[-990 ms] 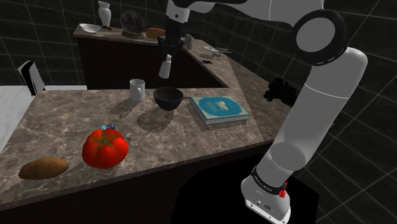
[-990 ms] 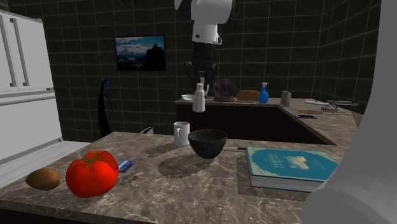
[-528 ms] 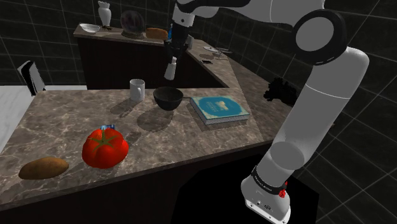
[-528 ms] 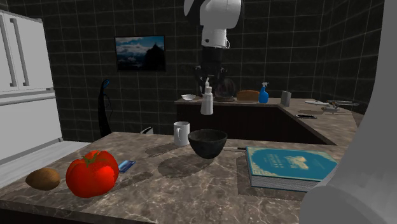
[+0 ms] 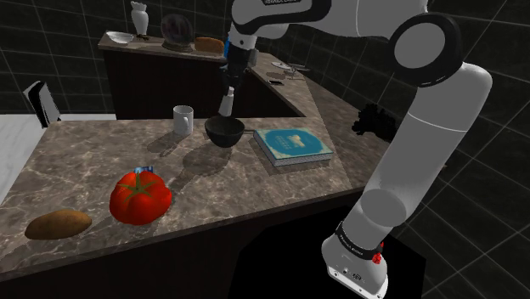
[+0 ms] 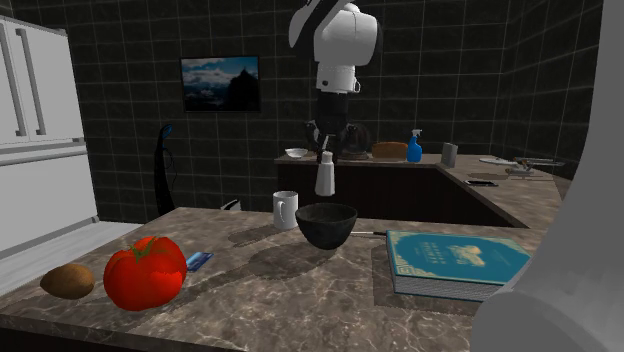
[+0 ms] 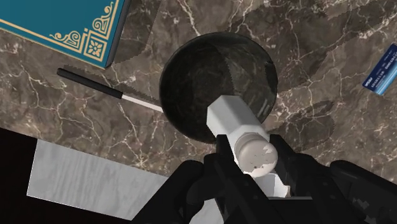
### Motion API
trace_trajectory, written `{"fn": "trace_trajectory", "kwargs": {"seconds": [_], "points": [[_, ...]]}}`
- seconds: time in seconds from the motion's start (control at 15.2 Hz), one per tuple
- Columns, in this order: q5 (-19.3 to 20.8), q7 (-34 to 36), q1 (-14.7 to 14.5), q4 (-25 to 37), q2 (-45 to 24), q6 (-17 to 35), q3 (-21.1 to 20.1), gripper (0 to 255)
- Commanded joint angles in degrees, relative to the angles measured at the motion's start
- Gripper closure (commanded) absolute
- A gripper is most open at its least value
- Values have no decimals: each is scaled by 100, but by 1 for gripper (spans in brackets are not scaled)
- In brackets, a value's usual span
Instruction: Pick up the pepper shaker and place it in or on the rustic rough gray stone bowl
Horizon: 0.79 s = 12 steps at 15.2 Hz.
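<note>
Claw point(image 6: 326, 148): clenched on the shaker point(image 6: 325, 178), gripping it near its top, one black finger on each side. The wrist view shows both fingers pressed against the shaker's body.

Shaker: white, upright, base pointing down. It hangs in the air directly over the bowl point(image 6: 326, 225). In the second exterior view its base is clear of the rim, not touching. In the wrist view its lower end sits over the bowl's dark interior, toward the claw's side of the rim.

Bowl: dark, round, standing on the marbled tabletop point(image 5: 85, 161).

Other items on the tabletop:
- Mug point(image 5: 183, 120), white, near the bowl on the shoulder view's left.
- Book point(image 5: 293, 144), teal cover with gold ornament, lying flat near the bowl on the shoulder view's right.
- Knife point(image 7: 108, 91), dark handle and pale blade, lying between book and bowl, its tip at the bowl's edge.
- Tomato point(image 5: 140, 197), red and large, well apart from the bowl, with a potato point(image 5: 58, 224) beside it.
- Small blue card point(image 6: 199, 261), just beside the tomato.
</note>
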State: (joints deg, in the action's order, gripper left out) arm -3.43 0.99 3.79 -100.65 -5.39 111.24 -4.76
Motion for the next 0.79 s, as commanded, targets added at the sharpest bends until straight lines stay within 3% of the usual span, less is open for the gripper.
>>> {"fn": "trace_trajectory", "kwargs": {"seconds": [0.0, 0.46, 0.73], "points": [[-3, -12, 0, -147, -15, 166, 0, 255], [-8, -38, -3, -567, -108, 679, -2, 255], [-8, -38, -3, -567, -108, 679, -2, 255]]}}
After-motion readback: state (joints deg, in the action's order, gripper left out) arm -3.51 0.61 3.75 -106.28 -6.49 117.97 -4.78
